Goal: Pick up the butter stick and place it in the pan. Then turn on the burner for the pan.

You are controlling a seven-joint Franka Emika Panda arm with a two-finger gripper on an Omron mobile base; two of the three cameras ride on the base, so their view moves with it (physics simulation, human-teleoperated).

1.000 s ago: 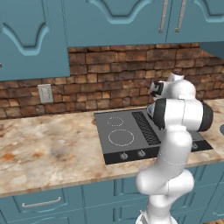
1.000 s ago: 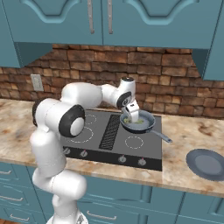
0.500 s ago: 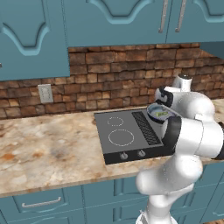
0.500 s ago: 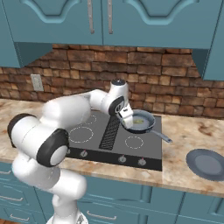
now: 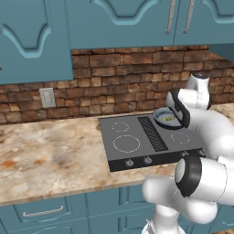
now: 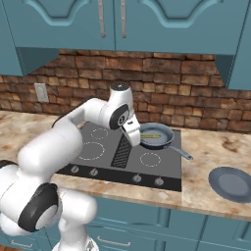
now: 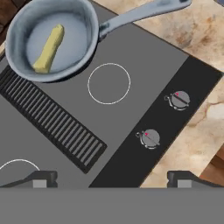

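Four knobs (image 7: 151, 138) front the dark cooktop (image 6: 162, 170) — marbled counter (image 5: 50, 160), brick wall (image 6: 196, 105).

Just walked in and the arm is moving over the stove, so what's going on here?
The butter stick already lies in the pan, which sits on a rear burner of the cooktop. The gripper is open and holds nothing, hanging above the cooktop's right side near the front knobs. Placing the butter looks done; turning on the pan's burner appears to be what is left. A grey plate sits on the counter to the right.
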